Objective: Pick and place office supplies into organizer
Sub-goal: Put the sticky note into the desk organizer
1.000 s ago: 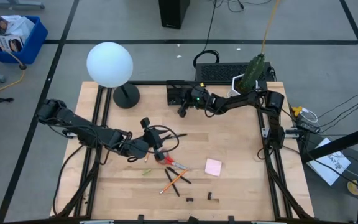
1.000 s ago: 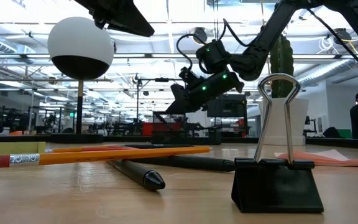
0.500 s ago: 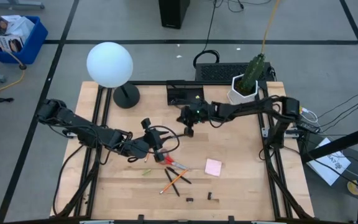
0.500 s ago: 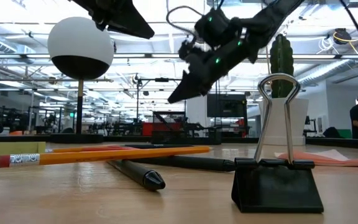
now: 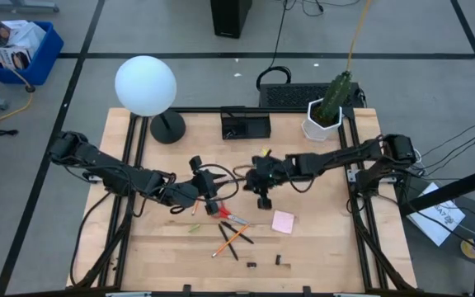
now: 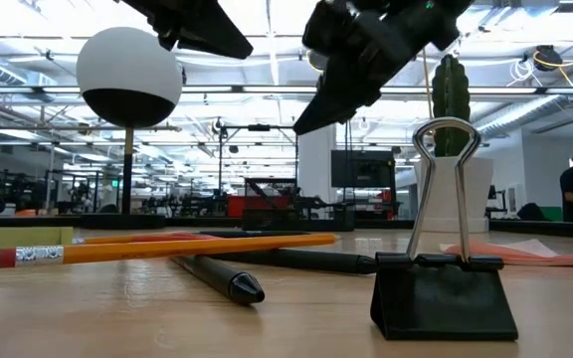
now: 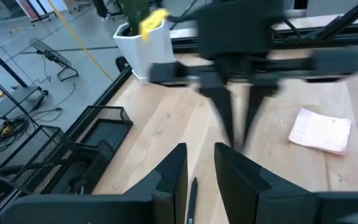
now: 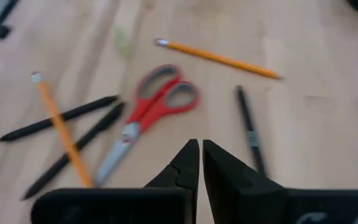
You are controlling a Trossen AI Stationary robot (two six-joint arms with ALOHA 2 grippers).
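The office supplies lie loose on the wooden table. Red-handled scissors [image 5: 231, 217] [image 8: 157, 106] sit with pencils [image 8: 58, 124] and black pens [image 8: 73, 152] near the middle. The pink sticky pad [image 5: 283, 221] lies to their right, and small black clips [image 5: 251, 265] [image 6: 444, 288] are close to the near edge. The black organizer [image 5: 246, 126] stands at the far edge. My right gripper [image 5: 262, 202] [image 8: 198, 149] hovers shut above the table just right of the scissors, fingers pointing down. My left gripper [image 5: 211, 196] [image 7: 201, 163] hovers beside it, narrowly open and empty.
A globe lamp [image 5: 145, 85] on a round black base [image 5: 167, 128] stands at the far left corner. A white pot with a cactus [image 5: 324, 115] is at the far right. A further pencil [image 8: 216, 57] and pen [image 8: 248, 130] lie apart from the main cluster.
My right gripper has swung away from the organizer at the far edge, toward the near edge and the table's middle. It now hangs over the supplies beside my left gripper, fingers down. The left arm has kept still.
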